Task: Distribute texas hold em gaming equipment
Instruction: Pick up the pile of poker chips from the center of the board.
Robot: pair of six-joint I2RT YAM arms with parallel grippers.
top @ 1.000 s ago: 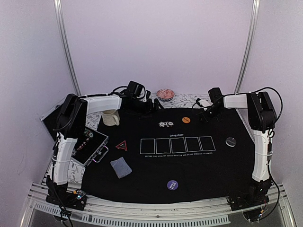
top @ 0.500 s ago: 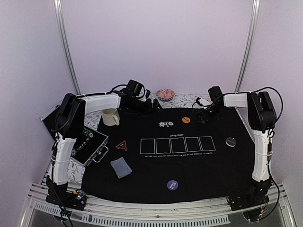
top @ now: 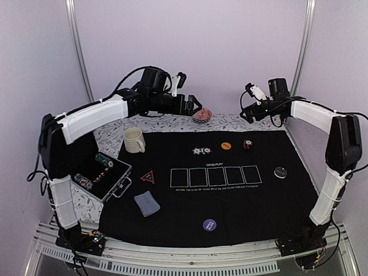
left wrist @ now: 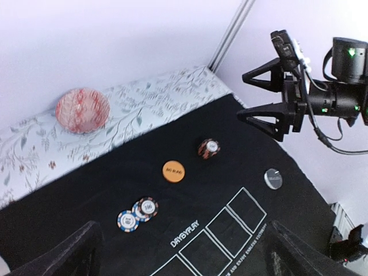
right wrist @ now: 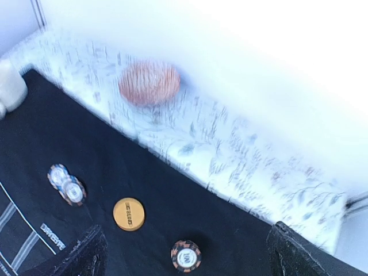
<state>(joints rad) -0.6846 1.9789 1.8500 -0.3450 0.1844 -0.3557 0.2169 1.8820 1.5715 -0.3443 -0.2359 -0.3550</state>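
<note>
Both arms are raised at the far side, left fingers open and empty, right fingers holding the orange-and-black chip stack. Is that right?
Not quite: the right fingers hold nothing; they are open, and the orange-and-black chip stack sits on the black mat beside the orange button. The left wrist view shows it. The rest stands.

Both your arms arch high toward the top centre of the overhead frame. Your left gripper (top: 192, 106) hangs upper left of centre, jaws spread wide. Your right gripper (left wrist: 242, 95) faces it from the upper right, equally wide, holding nothing.
</note>
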